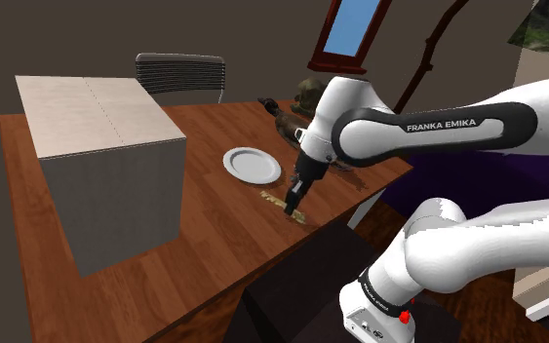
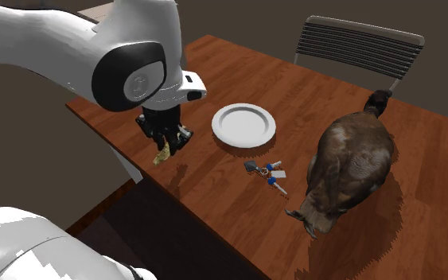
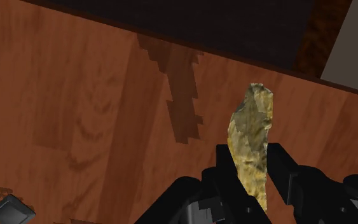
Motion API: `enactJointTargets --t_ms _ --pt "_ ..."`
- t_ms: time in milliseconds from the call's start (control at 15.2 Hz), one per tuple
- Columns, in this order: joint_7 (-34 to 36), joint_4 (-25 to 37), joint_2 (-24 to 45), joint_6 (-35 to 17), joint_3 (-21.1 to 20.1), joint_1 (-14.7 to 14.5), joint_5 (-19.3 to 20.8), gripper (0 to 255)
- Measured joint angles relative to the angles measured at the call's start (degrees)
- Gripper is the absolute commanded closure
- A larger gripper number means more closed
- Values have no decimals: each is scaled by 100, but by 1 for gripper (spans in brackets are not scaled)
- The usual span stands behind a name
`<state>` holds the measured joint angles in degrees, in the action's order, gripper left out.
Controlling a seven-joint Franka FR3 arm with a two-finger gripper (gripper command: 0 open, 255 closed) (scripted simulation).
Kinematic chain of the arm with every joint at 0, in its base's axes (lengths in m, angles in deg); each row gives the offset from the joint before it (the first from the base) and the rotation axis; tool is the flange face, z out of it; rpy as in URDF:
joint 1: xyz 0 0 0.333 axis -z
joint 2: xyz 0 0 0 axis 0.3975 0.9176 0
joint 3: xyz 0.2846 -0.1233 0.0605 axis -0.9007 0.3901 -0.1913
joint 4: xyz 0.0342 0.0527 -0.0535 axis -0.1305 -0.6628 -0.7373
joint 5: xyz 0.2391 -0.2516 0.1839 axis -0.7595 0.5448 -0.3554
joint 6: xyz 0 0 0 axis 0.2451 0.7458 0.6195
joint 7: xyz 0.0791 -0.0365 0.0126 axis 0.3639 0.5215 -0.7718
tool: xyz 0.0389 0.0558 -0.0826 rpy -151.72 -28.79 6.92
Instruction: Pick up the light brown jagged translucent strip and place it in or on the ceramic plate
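The light brown jagged strip is clasped between my black fingers and sticks out past their tips. It hangs a little above the wooden table, and its jagged shadow falls on the wood beside it. My gripper is shut on it. In the shoulder view the gripper hovers near the table's front edge, with the strip below it. The white round plate lies just beyond the gripper. In the second exterior view the plate is to the right of the gripper and the strip.
A large pale box stands on the table at the shoulder view's left. A brown bird figure and a bunch of keys lie right of the plate. A slatted chair stands behind the table. The table's edge is a short way from the gripper.
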<state>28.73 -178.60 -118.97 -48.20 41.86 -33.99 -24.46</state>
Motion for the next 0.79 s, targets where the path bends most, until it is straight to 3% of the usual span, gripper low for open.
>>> enactJointTargets --t_ms 330,792 --pt "51 239 -208 446 38 30 70 255" --pt "-443 1295 1145 213 417 405 409 255"
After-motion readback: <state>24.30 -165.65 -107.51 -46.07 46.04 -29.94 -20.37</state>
